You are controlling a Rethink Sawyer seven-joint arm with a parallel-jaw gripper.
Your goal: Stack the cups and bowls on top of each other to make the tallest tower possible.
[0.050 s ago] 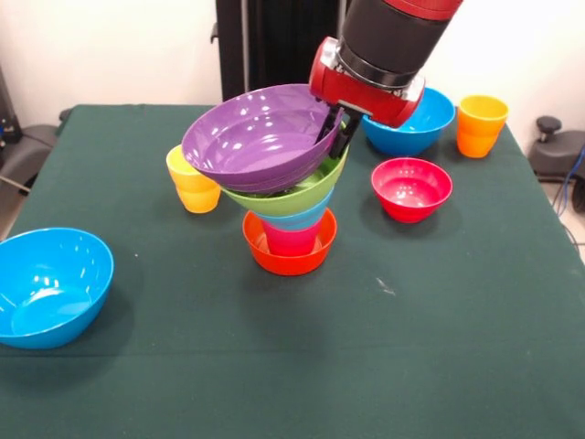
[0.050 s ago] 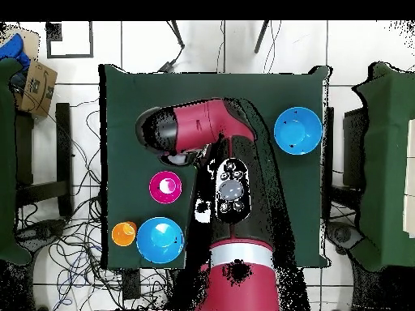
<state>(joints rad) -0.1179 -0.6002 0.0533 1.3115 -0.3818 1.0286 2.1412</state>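
Words on the bowls (image 1: 260, 137): none that I can read, just plain shiny colours.
Words on the cups (image 1: 481, 125): none.
Words on the robot arm (image 1: 388, 41): none; it is only red, black and silver-white.
Buttons on the arm (image 2: 232, 190): small round ones seen from above, but no letters or numbers can be made out.
Words on the desk (image 1: 439, 347): none, only the green cloth.
Cardboard box (image 2: 34, 87) by the desk: marks too small to read.
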